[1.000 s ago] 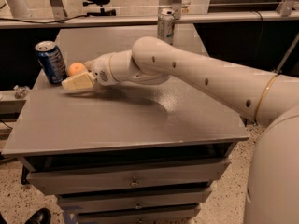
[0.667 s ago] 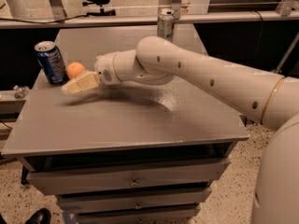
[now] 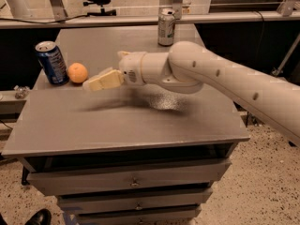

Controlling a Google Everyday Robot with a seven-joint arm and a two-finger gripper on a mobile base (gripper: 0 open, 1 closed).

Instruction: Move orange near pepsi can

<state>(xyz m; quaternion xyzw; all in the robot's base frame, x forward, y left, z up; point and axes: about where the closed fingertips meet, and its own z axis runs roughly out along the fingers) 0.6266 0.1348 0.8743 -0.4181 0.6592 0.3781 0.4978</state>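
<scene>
**Q:** Camera view, item one. Where is your orange?

**A:** Orange (image 3: 77, 72): on the table (image 3: 140, 125), left rear, just right of the pepsi can (image 3: 51, 63). Touching or barely apart: cannot tell.

**Q:** Item two, your gripper?

**A:** Gripper (image 3: 93, 84): low over the table, just right of the orange, tip pointing left toward it. It holds nothing. Apart or together: cannot tell.

**Q:** Which step are you in?

**A:** Judged: the orange already lies near the pepsi can, so you are at the closing step, getting clear. The next move calls for you to take the gripper up and to the right, away from the orange, with no nudge. A round fruit will likely roll.

**Q:** Pointing and long axis?

**A:** Orange: round, no long axis; stem dimple not discernible. Pepsi can: upright, long axis vertical, silver top up.
</scene>
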